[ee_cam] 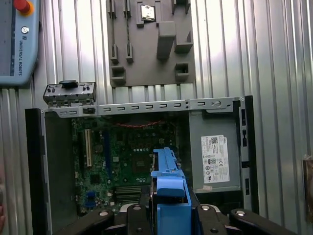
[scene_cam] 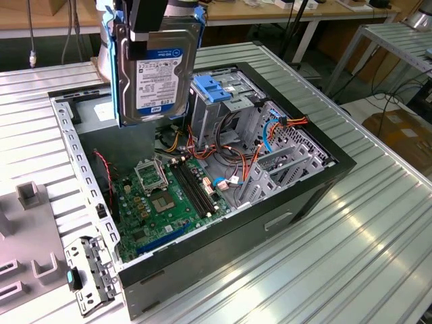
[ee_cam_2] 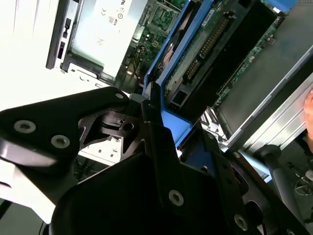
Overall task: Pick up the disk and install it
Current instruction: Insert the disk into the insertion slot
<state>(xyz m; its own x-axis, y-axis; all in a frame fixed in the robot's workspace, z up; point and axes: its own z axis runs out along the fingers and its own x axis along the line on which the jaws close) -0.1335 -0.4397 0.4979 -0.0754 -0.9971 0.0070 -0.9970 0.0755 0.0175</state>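
A: Whereabouts of the disk (scene_cam: 159, 73)?

B: Up in the air over the open computer case (scene_cam: 317, 182), touching nothing inside. Held on edge, white label turned toward the exterior view, blue rails (scene_cam: 196, 40) down both sides.

A: And the gripper (scene_cam: 154, 32)?

B: Clamped on the disk from above. In the second wrist view, black fingers (ee_cam_2: 146, 117) pressed against a blue rail, with the green circuit side of the disk running away from the camera. In the first wrist view, seen straight down the blue rail between the gripper's two black arms.

A: Underneath?

B: Green motherboard (scene_cam: 169, 196) on the floor of the case. In the exterior view, a metal cage with a blue latch (scene_cam: 216, 91) just beside the disk on that view's right, and a grey box with a white sticker (ee_cam: 215, 152) on the other side. Red, orange and blue cables (scene_cam: 270, 135) bundled past the cage.

A: Around the case?

B: Ribbed metal table (scene_cam: 351, 256) below it. Near the open side, a grey fixture plate (ee_cam: 146, 49) with raised blocks, and a loose front bracket (ee_cam: 69, 93). Off at one corner, a teach pendant (ee_cam: 17, 44) with a red button.
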